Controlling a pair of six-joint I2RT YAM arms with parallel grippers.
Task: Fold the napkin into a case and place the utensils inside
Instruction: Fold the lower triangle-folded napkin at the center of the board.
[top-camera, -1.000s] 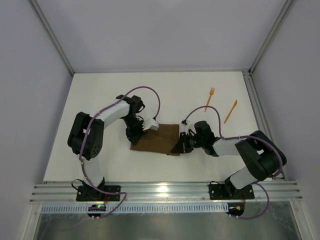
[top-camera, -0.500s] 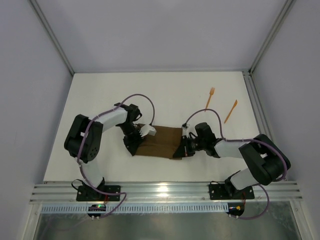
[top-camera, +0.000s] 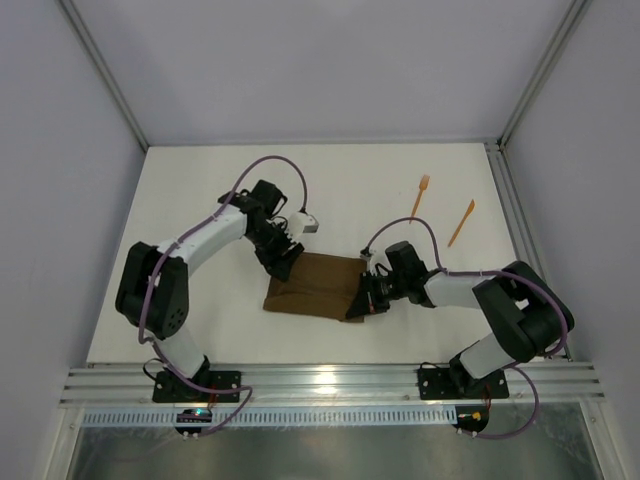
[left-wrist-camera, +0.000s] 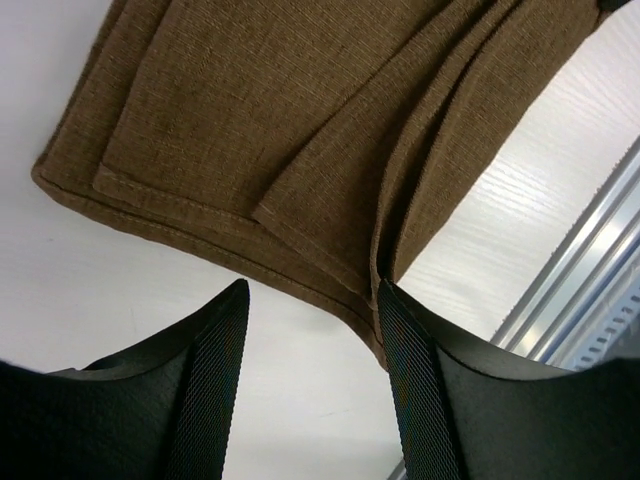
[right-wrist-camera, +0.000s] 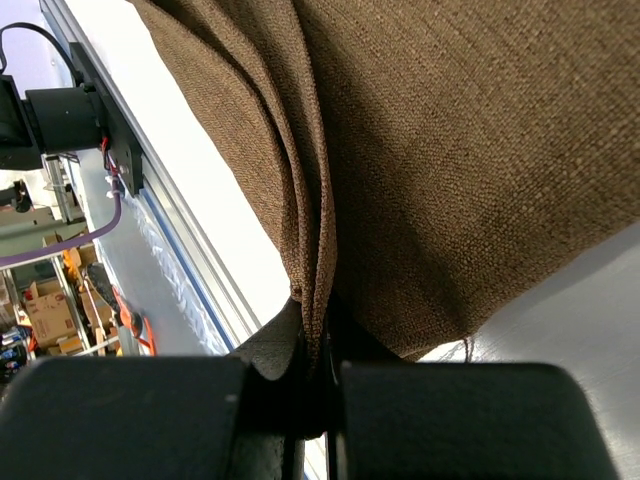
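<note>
Top external: white table (top-camera: 200, 190), folded brown napkin (top-camera: 315, 285), grey walls (top-camera: 300, 60), aluminium rail (top-camera: 330, 385).

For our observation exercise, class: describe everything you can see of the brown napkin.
The napkin is dark brown coarse-woven cloth with hemmed edges, folded into a layered rectangle lying on the white table. The right fingers pinch bunched layers at its right edge; the left fingers stand open by its far left corner.
</note>
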